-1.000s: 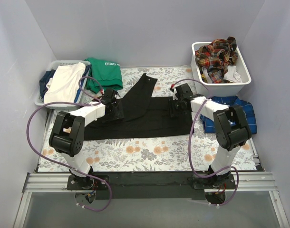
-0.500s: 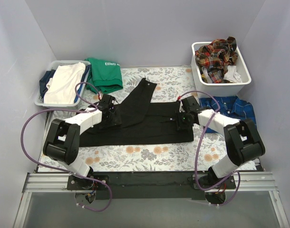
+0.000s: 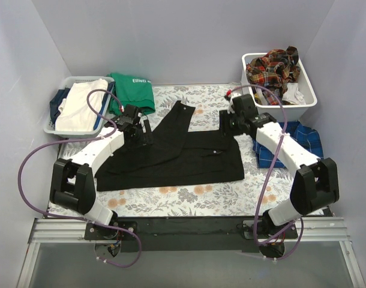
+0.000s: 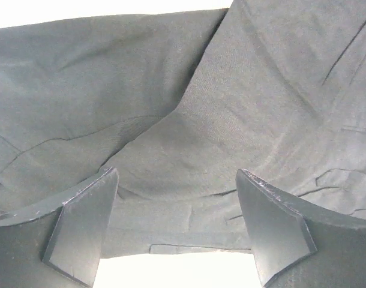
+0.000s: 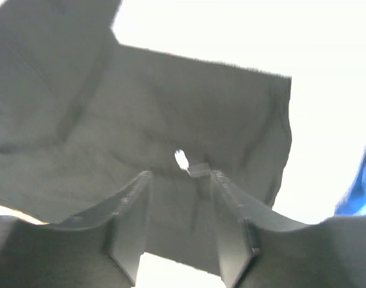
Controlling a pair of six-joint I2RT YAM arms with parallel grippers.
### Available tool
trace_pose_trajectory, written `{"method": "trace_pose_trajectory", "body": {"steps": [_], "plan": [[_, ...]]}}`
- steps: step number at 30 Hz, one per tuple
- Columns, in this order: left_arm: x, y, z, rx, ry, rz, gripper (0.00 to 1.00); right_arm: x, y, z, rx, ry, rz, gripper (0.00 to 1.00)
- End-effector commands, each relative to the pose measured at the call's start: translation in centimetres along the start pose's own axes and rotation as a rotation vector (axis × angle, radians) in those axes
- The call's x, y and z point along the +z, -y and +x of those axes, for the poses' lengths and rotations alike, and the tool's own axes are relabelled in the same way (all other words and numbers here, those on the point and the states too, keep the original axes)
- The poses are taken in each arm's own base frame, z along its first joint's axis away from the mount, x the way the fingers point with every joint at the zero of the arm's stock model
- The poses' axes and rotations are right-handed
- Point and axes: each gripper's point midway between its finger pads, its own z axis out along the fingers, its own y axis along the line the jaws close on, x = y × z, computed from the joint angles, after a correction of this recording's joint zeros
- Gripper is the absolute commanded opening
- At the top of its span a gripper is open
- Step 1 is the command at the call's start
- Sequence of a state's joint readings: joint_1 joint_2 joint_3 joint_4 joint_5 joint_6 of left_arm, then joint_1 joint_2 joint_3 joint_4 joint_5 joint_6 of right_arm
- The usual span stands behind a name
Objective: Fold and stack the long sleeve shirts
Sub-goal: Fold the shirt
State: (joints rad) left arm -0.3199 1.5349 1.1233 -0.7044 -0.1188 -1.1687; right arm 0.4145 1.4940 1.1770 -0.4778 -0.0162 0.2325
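The left gripper (image 3: 137,129) reaches out toward two o'clock, its fingers (image 4: 81,231) spread wide (nothing between them), and the right gripper (image 3: 228,125) reaches toward ten o'clock, fingers (image 5: 129,222) parted less widely.

The top view is bright, sharp and evenly lit from above, with only faint shadows on the desk (image 3: 189,195). In both wrist views the area around the black shirt (image 4: 189,120) burns out white. The right wrist view is blurred, mostly at 3 o'clock.
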Motion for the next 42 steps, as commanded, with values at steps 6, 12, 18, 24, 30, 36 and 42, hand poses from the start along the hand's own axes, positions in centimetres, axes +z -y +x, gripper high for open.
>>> {"method": "trace_pose_trajectory", "body": {"steps": [6,12,18,24,30,36,42], "plan": [[0.0,-4.2,0.9,-0.119,-0.035,0.045,0.79,7.7,-1.9,-7.7,-0.061,-0.010,-0.057,0.99],[-0.3,-5.0,1.4,-0.155,-0.066,0.113,0.77,11.6,-3.2,-10.7,0.026,0.001,-0.116,0.99],[0.2,-5.3,3.5,-0.173,-0.123,0.115,0.74,13.3,-3.3,-11.9,0.093,0.012,-0.119,0.96],[0.8,-6.3,5.0,-0.179,-0.169,0.065,0.70,14.4,-2.5,-12.3,0.136,0.009,-0.121,0.93],[1.2,-7.8,5.2,-0.200,-0.179,-0.035,0.70,15.8,-2.2,-11.6,0.159,-0.021,-0.135,0.90],[1.8,-7.7,6.2,-0.234,-0.239,-0.030,0.63,17.2,-2.2,-11.3,0.165,-0.036,-0.142,0.88],[2.1,-6.9,6.4,-0.256,-0.266,0.007,0.53,19.5,-1.7,-11.2,0.153,-0.033,-0.135,0.86]]}}
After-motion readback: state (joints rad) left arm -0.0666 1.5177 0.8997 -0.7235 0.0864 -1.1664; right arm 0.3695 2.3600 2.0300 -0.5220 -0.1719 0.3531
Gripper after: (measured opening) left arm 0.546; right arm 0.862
